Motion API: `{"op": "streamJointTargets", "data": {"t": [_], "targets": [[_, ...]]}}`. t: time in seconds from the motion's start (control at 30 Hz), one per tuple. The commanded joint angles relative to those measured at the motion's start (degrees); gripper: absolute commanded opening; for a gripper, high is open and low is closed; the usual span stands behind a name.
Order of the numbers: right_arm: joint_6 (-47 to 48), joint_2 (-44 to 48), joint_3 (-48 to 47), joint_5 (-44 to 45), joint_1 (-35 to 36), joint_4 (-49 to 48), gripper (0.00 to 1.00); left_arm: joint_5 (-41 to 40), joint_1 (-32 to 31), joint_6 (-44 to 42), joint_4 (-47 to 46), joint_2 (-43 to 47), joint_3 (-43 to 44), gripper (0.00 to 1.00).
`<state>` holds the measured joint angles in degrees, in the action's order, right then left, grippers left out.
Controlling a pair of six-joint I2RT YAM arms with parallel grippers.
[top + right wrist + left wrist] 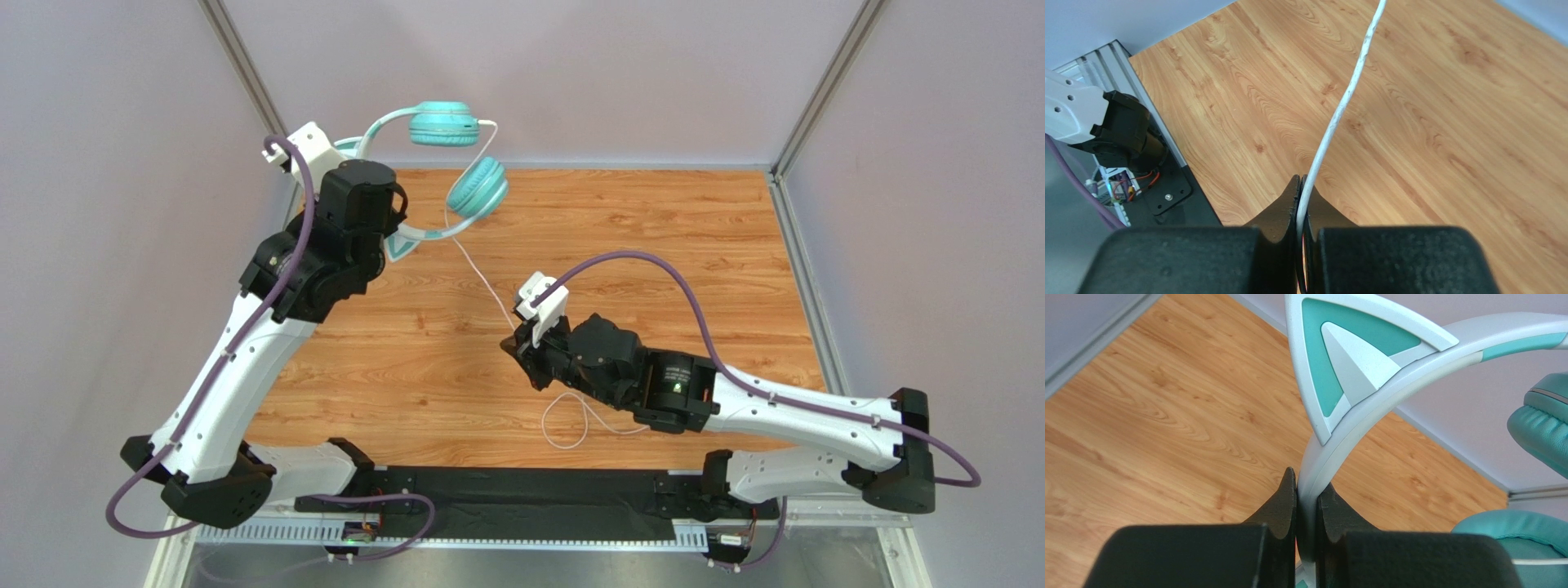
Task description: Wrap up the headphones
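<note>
The teal headphones [456, 153] hang in the air at the back left, held by my left gripper [395, 240], which is shut on the pale headband [1352, 432] just below a pointed cat ear [1346, 352]. Two teal ear cups [1542, 425] show at the right of the left wrist view. The thin white cable [485, 279] runs from the headphones down to my right gripper [513, 348], which is shut on it [1339, 110] near the table's middle. The slack end of the cable loops on the wood [577, 423] beside the right arm.
The wooden table [687, 233] is walled by grey panels with metal posts [816, 86]. A black base rail [491, 496] runs along the near edge. Thick purple robot cables [650, 263] arc over both arms.
</note>
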<state>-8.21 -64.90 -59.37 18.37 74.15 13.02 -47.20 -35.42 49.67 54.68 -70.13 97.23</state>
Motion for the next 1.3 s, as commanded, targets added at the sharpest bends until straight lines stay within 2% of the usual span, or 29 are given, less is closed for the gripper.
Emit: {"op": "streamJointTargets", "data": {"t": [0.0, 0.1, 0.23, 0.33, 0.4, 0.43, 0.47, 0.57, 0.67, 0.77, 0.83, 0.97, 1.07, 1.17, 1.2, 1.27], "targets": [[6.44, 1.28, -7.22, 3.07, 0.64, 8.94, 0.00, -4.22, 0.26, -2.90, -4.40, -0.27, 0.59, 0.00], [9.86, -0.74, -13.37, 9.64, 1.70, 15.89, 0.00, -3.52, 0.18, -7.98, -5.01, -1.59, 0.24, 0.00], [18.38, -3.03, -15.51, 23.61, 3.11, 16.08, 0.00, 2.54, 0.18, -11.96, -2.74, -5.19, 2.87, 0.00], [27.17, -4.88, -15.68, 37.83, 3.63, 10.29, 0.00, 7.28, 0.18, -13.02, -2.03, -6.25, 2.26, 0.00], [32.96, -5.41, -14.90, 42.34, 3.55, 1.79, 0.00, 9.39, 0.18, -13.72, -1.94, -6.34, 1.30, 0.00], [40.48, -5.41, -14.20, 43.84, 3.55, -2.25, 0.00, 10.63, 0.18, -14.16, -1.85, -6.42, 1.21, 0.00], [44.12, -5.50, -12.10, 45.51, 3.55, -11.25, 0.00, 13.51, 0.18, -15.29, -1.85, -6.86, 1.12, 0.00], [55.97, -5.93, -9.89, 46.75, 3.11, -26.57, 0.02, 16.60, -0.17, -16.00, -0.54, -7.22, 0.60, 0.00], [57.96, -5.76, -9.88, 46.06, 1.80, -32.43, 0.06, 17.93, -0.62, -16.53, -0.45, -6.69, -1.69, 0.00], [54.37, -4.62, -11.11, 42.64, 0.91, -30.87, 0.08, 18.73, -1.31, -16.19, -0.27, -6.60, -3.80, 0.00], [53.65, -4.27, -11.99, 40.97, 0.91, -30.59, 0.06, 17.68, -1.93, -16.01, -0.10, -6.78, -5.20, 0.00], [49.96, -4.26, -14.98, 39.37, 0.91, -24.03, 0.01, 17.49, -2.64, -14.95, 0.26, -7.56, -6.00, 0.00], [49.69, -4.18, -15.60, 38.93, 0.91, -23.03, 0.00, 18.02, -3.25, -17.22, 0.52, -9.41, -5.30, 0.00], [51.36, -4.09, -14.98, 38.67, 0.82, -24.87, 0.06, 18.02, -4.39, -19.43, 1.92, -11.69, -3.72, 0.00], [51.10, -3.92, -14.89, 38.06, 0.56, -24.88, 0.15, 18.11, -4.66, -19.78, 2.01, -12.05, -3.28, 0.00], [46.64, -3.48, -15.85, 34.82, -1.37, -20.86, 0.20, 20.21, -5.36, -21.18, 1.41, -12.66, -3.28, 0.00]]}}
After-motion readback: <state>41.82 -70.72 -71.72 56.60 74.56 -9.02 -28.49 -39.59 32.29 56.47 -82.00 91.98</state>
